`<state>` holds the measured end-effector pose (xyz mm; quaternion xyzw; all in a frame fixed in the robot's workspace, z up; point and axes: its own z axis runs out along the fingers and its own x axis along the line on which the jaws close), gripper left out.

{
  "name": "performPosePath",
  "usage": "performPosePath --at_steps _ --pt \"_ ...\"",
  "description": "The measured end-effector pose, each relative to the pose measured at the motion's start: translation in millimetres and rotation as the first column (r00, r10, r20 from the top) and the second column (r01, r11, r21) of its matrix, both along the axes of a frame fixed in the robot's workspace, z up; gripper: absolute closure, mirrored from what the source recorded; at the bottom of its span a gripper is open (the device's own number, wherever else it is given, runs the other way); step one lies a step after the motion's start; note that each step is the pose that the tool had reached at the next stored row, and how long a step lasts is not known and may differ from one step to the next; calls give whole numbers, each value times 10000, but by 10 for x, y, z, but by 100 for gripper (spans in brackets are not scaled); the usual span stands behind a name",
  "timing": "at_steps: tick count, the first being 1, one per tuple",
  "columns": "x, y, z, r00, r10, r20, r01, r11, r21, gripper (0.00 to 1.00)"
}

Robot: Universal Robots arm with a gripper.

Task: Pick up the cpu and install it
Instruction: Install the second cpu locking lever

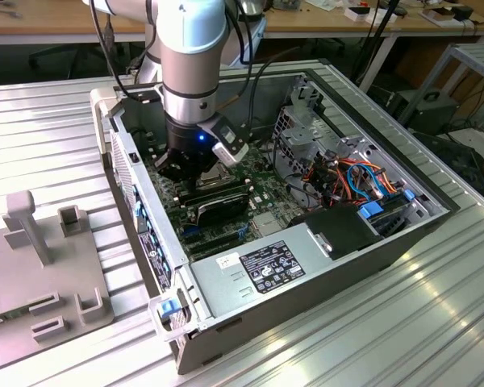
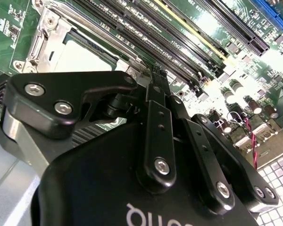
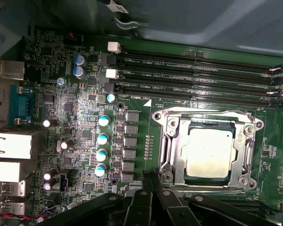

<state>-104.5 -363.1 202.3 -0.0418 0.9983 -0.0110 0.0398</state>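
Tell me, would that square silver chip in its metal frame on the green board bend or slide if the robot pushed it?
Probably neither. The chip looks like a flat, rigid plate, so it is likely stiff rather than floppy. It sits inside the metal frame, which would likely stop sideways sliding. Its smooth top looks slippery. The gripper sits beside the frame.

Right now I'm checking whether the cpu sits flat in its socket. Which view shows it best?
The first wrist view: the cpu lies fully visible inside the socket frame. In the second wrist view the gripper covers most of it. In the exterior view the arm blocks it.
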Motion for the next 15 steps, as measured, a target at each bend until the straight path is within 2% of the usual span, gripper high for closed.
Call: performPosePath --at_steps 9,15 --pt "-14 -1 -15 10000 1 83 -1 10000 -1 89" --pt "-14 -5 -21 10000 1 96 -2 10000 2 89"
